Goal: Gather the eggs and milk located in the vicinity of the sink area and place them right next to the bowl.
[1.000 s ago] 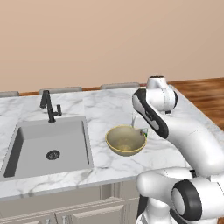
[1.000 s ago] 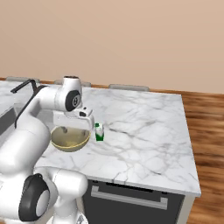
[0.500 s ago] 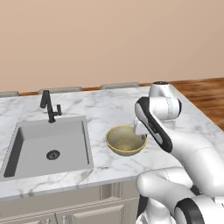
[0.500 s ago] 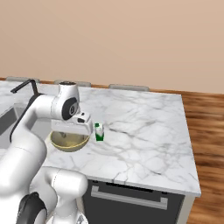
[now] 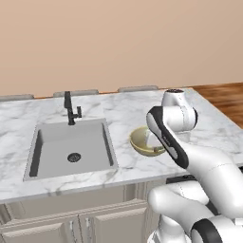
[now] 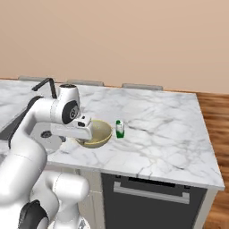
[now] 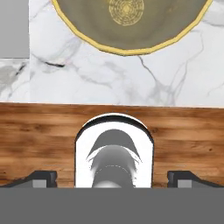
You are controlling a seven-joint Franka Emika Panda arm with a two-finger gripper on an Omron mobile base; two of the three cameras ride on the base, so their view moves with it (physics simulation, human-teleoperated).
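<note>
Centrally, the wide round tan-yellow bowl [image 6: 95, 133] sat on the white marble counter [image 6: 156, 129], the green-capped pale milk bottle [image 6: 119, 129] just beside it; the pincer [image 7: 112, 177] stood wide, holding nothing.

No readable text, brand or number anywhere. Green marking on the milk bottle [image 6: 119, 129] too small to make out as lettering.

Tan-yellow bowl [image 7: 127, 26] with a seemingly patterned centre, green-capped pale milk [image 6: 119, 129], grey-veined white counter [image 6: 161, 129].

Even, soft rendered light; sharp, glare-free, faint shadows.
</note>
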